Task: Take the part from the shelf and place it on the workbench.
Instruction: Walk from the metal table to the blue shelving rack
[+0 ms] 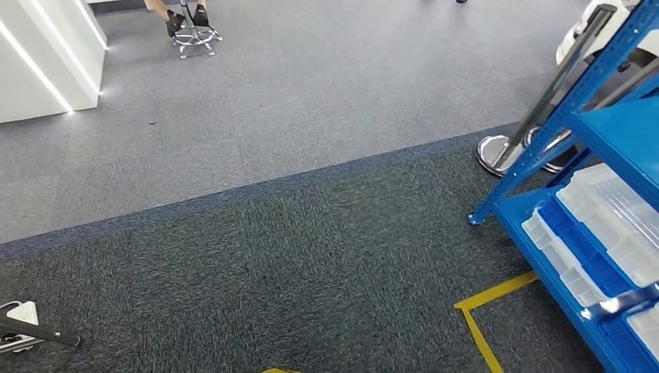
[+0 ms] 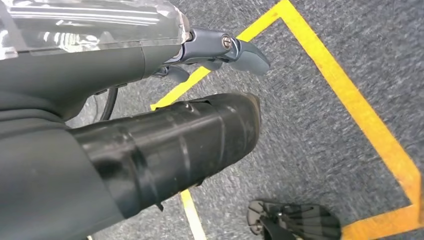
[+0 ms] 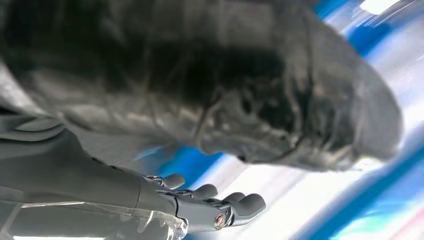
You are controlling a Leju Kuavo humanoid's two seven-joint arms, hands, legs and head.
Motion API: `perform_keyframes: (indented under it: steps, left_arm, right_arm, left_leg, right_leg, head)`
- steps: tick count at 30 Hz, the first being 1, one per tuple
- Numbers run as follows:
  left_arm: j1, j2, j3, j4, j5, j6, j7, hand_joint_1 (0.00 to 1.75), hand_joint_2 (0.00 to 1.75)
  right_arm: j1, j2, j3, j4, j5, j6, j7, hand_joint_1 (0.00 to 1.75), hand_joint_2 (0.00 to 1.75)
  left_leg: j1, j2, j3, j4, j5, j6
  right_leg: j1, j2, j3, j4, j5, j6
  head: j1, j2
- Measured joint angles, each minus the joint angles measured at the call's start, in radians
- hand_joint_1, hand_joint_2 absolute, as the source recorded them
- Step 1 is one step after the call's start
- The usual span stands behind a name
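The blue metal shelf (image 1: 614,132) stands at the right edge of the head view. Clear plastic bins (image 1: 614,210) lie on its low tier, and what is inside them cannot be made out. In the left wrist view my left hand (image 2: 170,135) hangs over the carpet with its thick thumb apart from the grey fingers (image 2: 240,50), holding nothing. In the right wrist view, my right hand (image 3: 190,100) is blurred, and its fingers (image 3: 220,207) stretch away from the thumb with nothing in them. Behind it are smeared blue and white shapes of the shelf.
Grey carpet covers the floor, with yellow tape lines (image 1: 482,311) near the shelf's foot. Chrome stand bases (image 1: 497,155) sit by the shelf's corner post. A white counter (image 1: 47,54) is at the far left, and a person's feet rest on a stool base (image 1: 190,35).
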Motion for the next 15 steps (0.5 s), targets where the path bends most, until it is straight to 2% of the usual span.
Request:
perform_keyframes:
  steps: [1,2,3,4,5,7,8,9,11,12,13,15]
  left_arm:
    - [0.003,-0.001,0.005,0.000,0.003,0.002,0.001,0.00,0.00]
    - [0.005,-0.001,0.010,0.000,0.005,0.003,0.001,0.00,0.00]
    - [0.005,-0.002,0.014,0.000,0.007,0.004,0.002,0.00,0.00]
    - [0.005,-0.003,0.017,0.000,0.009,0.005,0.001,0.00,0.00]
    - [0.005,-0.005,0.019,0.000,0.011,0.005,0.001,0.00,0.00]
    - [0.004,-0.008,0.025,0.000,0.015,0.007,0.000,0.00,0.00]
    - [0.003,-0.010,0.029,0.000,0.017,0.007,0.000,0.00,0.00]
    - [0.002,-0.011,0.033,0.000,0.017,0.008,0.000,0.00,0.00]
    - [-0.004,-0.014,0.039,0.000,0.017,0.009,0.000,0.00,0.00]
    - [-0.008,-0.015,0.040,0.000,0.017,0.009,-0.001,0.00,0.00]
    - [-0.009,-0.015,0.040,0.000,0.016,0.009,-0.001,0.00,0.00]
    - [-0.008,-0.015,0.042,0.000,0.015,0.009,-0.002,0.00,0.00]
  right_arm:
    - [-0.026,-0.002,-0.059,0.073,0.030,-0.035,0.027,0.00,0.00]
    - [-0.045,-0.004,-0.112,0.143,0.056,-0.069,0.048,0.00,0.00]
    - [-0.057,-0.006,-0.160,0.208,0.077,-0.100,0.062,0.00,0.00]
    - [-0.066,-0.008,-0.199,0.261,0.095,-0.127,0.074,0.00,0.00]
    - [-0.074,-0.010,-0.234,0.311,0.124,-0.155,0.095,0.00,0.00]
    - [-0.097,-0.012,-0.294,0.396,0.214,-0.201,0.178,0.00,0.00]
    - [-0.110,-0.012,-0.324,0.434,0.273,-0.215,0.234,0.00,0.00]
    - [-0.121,-0.010,-0.353,0.467,0.329,-0.224,0.287,0.00,0.00]
    - [-0.135,-0.006,-0.413,0.528,0.415,-0.231,0.370,0.00,0.00]
    - [-0.140,-0.003,-0.441,0.555,0.441,-0.232,0.395,0.00,0.00]
    - [-0.145,0.000,-0.466,0.579,0.459,-0.232,0.413,0.00,0.00]
    - [-0.159,0.005,-0.505,0.626,0.486,-0.233,0.434,0.00,0.00]
  left_leg:
    - [-0.001,0.015,0.000,0.000,-0.001,0.001]
    - [-0.003,0.029,0.000,0.000,-0.003,0.002]
    - [-0.003,0.042,0.000,0.001,-0.005,0.001]
    - [-0.004,0.054,0.003,0.001,-0.008,0.000]
    - [-0.004,0.065,0.007,0.001,-0.011,-0.002]
    - [-0.006,0.090,0.016,0.001,-0.019,-0.011]
    - [-0.008,0.101,0.020,0.001,-0.024,-0.017]
    - [-0.009,0.111,0.023,0.001,-0.027,-0.023]
    - [-0.009,0.128,0.033,-0.001,-0.032,-0.036]
    - [-0.006,0.125,0.038,0.001,-0.037,-0.042]
    - [-0.005,0.109,0.036,0.015,-0.049,-0.047]
    - [-0.001,0.054,-0.004,0.105,-0.105,-0.054]
  right_leg:
    - [-0.002,-0.013,-0.035,0.066,-0.029,0.003]
    - [-0.004,-0.019,-0.060,0.114,-0.045,0.005]
    - [-0.005,-0.023,-0.068,0.130,-0.041,0.006]
    - [-0.006,-0.028,-0.055,0.106,-0.019,0.006]
    - [-0.005,-0.036,-0.024,0.049,0.014,0.005]
    - [0.000,-0.071,0.048,-0.087,0.070,-0.004]
    - [0.004,-0.085,0.069,-0.127,0.080,-0.010]
    - [0.009,-0.091,0.077,-0.144,0.081,-0.017]
    - [0.013,-0.076,0.077,-0.145,0.078,-0.030]
    - [0.012,-0.066,0.080,-0.149,0.080,-0.036]
    - [0.009,-0.058,0.083,-0.154,0.082,-0.043]
    - [0.004,-0.039,0.087,-0.161,0.087,-0.054]
  head:
    - [0.001,0.000]
    - [0.001,0.000]
    - [0.001,0.000]
    - [0.001,0.000]
    - [0.001,0.000]
    - [0.001,0.000]
    - [0.001,0.000]
    - [0.001,0.000]
    - [0.000,0.000]
    - [0.000,0.000]
    - [0.000,0.000]
    - [-0.002,0.000]
